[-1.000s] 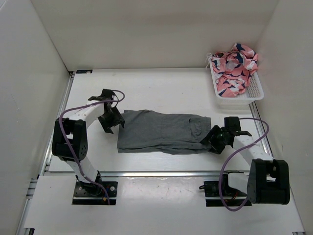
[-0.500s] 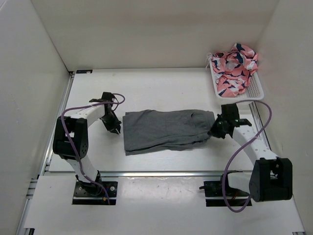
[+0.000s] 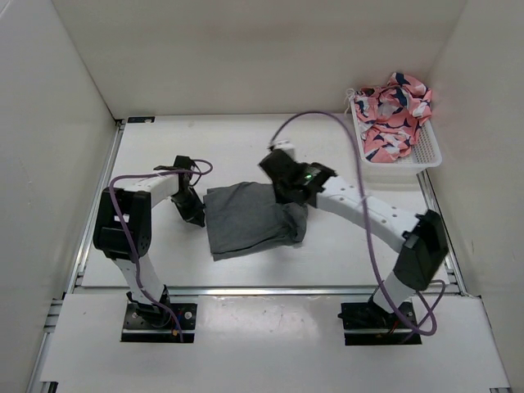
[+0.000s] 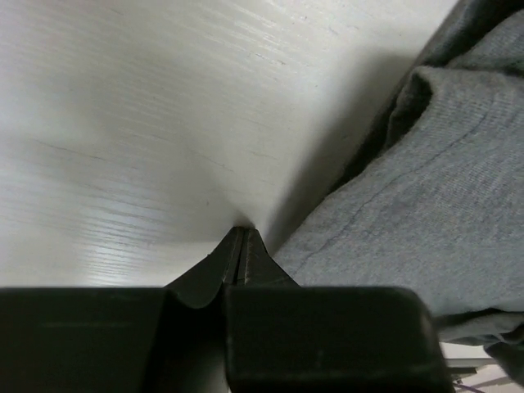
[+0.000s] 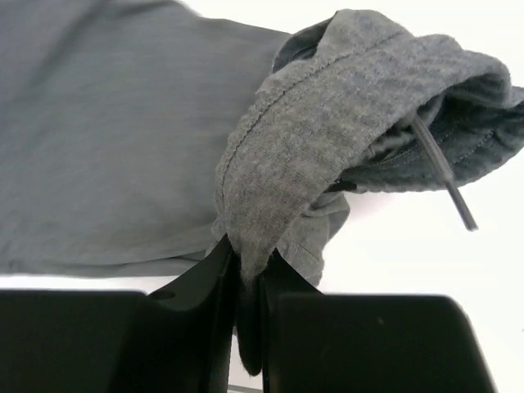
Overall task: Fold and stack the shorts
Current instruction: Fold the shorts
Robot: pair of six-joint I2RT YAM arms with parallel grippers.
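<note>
Top view, I've got the shorts (image 3: 246,221) lying mid surface (image 3: 246,141), right end doubled over the middle, left wrist, left claw (image 4: 242,237) pinched fully closed at their edge, right wrist, right claw (image 5: 244,270) clamped tight on a bunched fold.

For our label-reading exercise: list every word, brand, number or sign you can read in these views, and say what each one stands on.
No text can be read in any view.
shorts: plain grey, no tag or print showing.
patterned cloth in the basket: pink, white and navy shapes, no letters.
right arm: a small green light, no legible marking.
</note>
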